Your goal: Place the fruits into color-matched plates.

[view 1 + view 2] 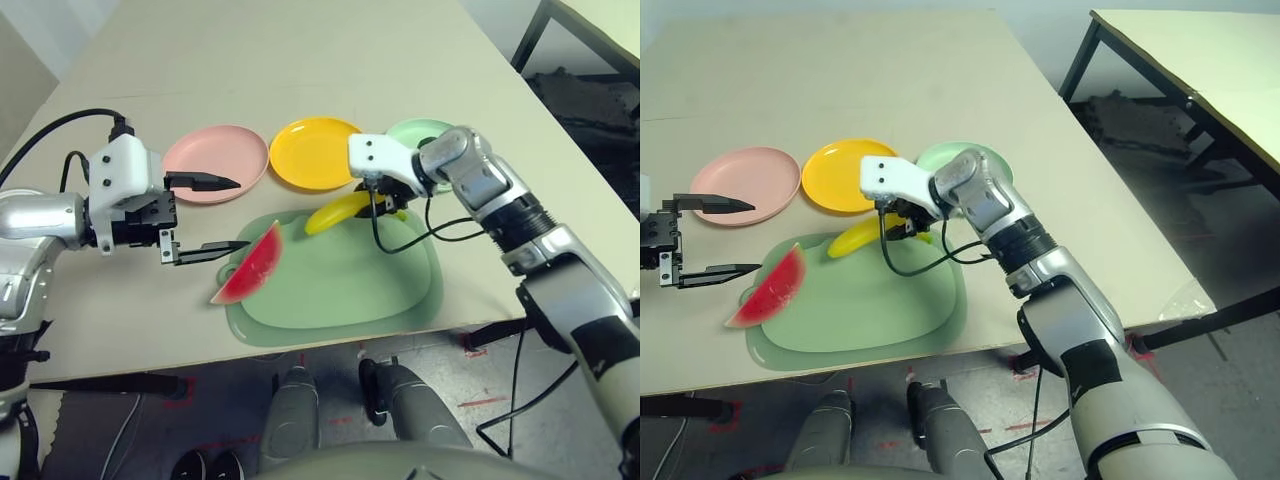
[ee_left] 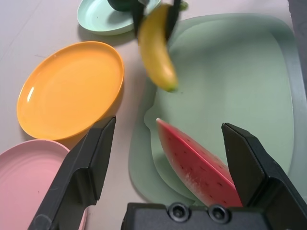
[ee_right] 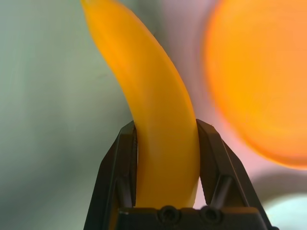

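Three plates in row mid-table: pink plate (image 1: 215,163), yellow plate (image 1: 315,152), green plate (image 1: 420,135) with avocado (image 2: 125,4) in it. Far half of table (image 1: 300,60) bare. Right claw (image 1: 380,196) pinches banana (image 1: 343,211) above mat's (image 1: 340,285) far edge. Left claw (image 1: 215,214) spread wide, holds nothing, near watermelon (image 1: 250,265) on mat's left edge.

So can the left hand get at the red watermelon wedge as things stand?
Probably yes. The left hand is open and points at the red watermelon wedge, which lies uncovered on the pale green mat. The right hand, shut on the curved yellow banana, is off to the side.
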